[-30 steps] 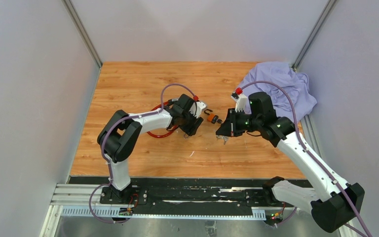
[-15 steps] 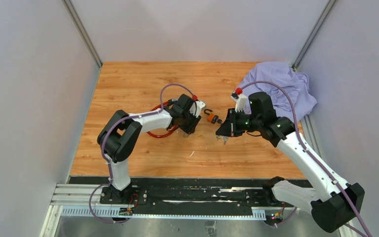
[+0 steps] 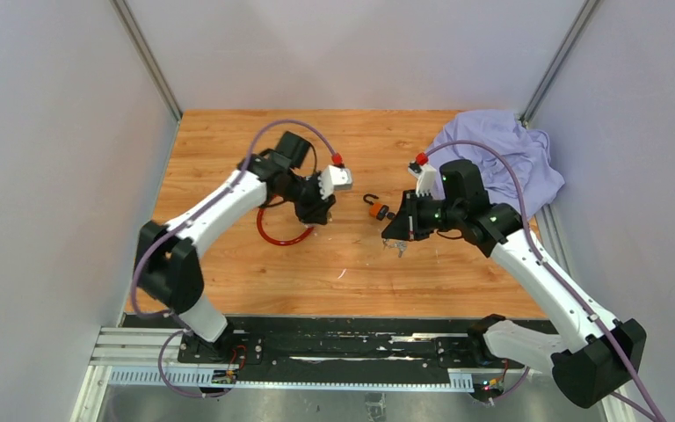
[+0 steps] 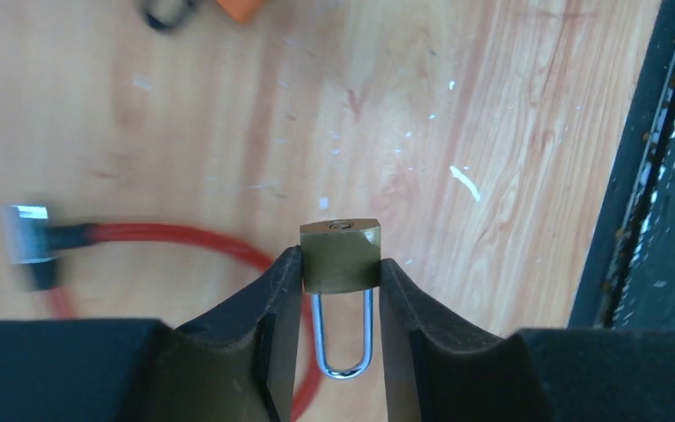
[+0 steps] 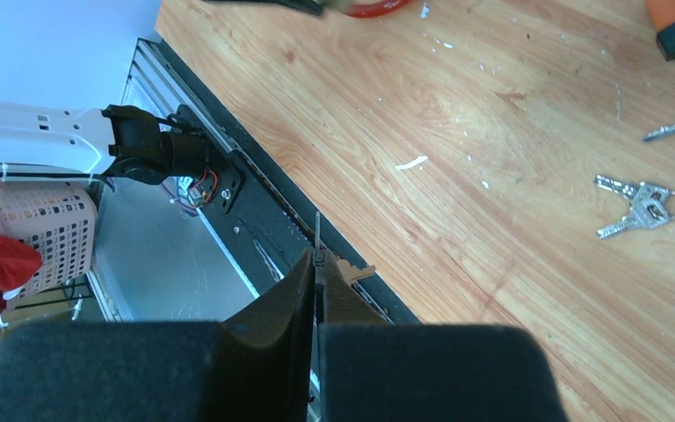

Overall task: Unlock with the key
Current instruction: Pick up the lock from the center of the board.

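above the middle of the table (image 3: pixel 228 141), the left gripper (image 4: pixel 339 268) holds a small brass padlock (image 4: pixel 341 251) clear of the wood, its jaws narrowed onto the two flat sides of the body. the steel loop points back toward the wrist and the keyhole face points outward, uncovered. to its right, the right gripper (image 5: pixel 317 259) is pinched fully shut on a thin key (image 5: pixel 317 230), seen edge-on with its blade poking out past the fingertips.

the padlock looks dense for its size, rigid and smooth-sided, so it is likely to slip or twist if the key pushes off-centre. the present hold on the flat sides seems the right one, as it leaves the keyhole free. the key is light and stiff but thin, and may swivel in the pinch under a sideways load.

a red cable (image 4: pixel 167 234) lies on the table below the left gripper, an orange lock (image 3: pixel 376 210) sits between the two arms, and a bunch of keys (image 5: pixel 642 207) rests toward the near edge.

compared with a second ago, the left arm has risen and drawn back toward the left edge, taking the padlock up off the table. its jaws have closed in from a wider setting. the right arm has barely moved.
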You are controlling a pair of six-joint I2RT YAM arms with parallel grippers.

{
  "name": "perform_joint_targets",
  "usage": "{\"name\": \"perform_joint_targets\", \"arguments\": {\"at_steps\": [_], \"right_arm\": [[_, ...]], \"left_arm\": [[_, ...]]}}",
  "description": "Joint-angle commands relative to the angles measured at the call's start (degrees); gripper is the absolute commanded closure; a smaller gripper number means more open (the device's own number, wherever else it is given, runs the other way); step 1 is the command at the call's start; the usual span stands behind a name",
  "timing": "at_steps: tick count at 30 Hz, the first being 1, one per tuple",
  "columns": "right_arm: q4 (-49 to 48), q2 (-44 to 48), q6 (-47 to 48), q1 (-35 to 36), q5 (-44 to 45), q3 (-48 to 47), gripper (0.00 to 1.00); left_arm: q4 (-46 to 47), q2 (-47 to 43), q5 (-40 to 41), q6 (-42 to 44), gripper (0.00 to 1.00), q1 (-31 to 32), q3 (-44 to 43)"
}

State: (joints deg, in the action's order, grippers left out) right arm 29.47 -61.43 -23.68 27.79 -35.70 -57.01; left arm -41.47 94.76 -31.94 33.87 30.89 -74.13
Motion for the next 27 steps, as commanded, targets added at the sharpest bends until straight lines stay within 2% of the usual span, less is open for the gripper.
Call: {"name": "perform_joint_targets", "arguments": {"at_steps": [1,5,9,14,18,27], "right_arm": [[0.32,-1.47,1.59,1.95,-1.48,-4.15,0.99],[0.31,-2.90,1.79,5.14,-0.98,-6.84,0.99],[0.32,-3.41,2.12,7.46,-2.19,-8.74,0.99],[0.32,-0.66,2.61,8.95,-2.87,-8.34,0.99],[0.80,1.23,2.70,9.54,-3.29,-8.03,0.99],[0.93,0.79,2.72,12.07,-3.77,-10.45,0.99]], "left_arm": [[-18.63,-9.88,-5.82,24.34,0.83,-3.29,-8.84],[-23.09,-18.72,-7.76,39.27,0.87,-4.38,-8.92],[-23.39,-29.62,-15.64,54.15,0.88,-4.31,-3.68],[-23.39,-37.22,-20.13,58.31,0.90,-1.04,-1.43],[-23.39,-42.63,-20.21,64.67,0.91,3.09,1.19],[-23.39,-45.90,-20.26,66.95,0.93,5.75,0.74]]}}
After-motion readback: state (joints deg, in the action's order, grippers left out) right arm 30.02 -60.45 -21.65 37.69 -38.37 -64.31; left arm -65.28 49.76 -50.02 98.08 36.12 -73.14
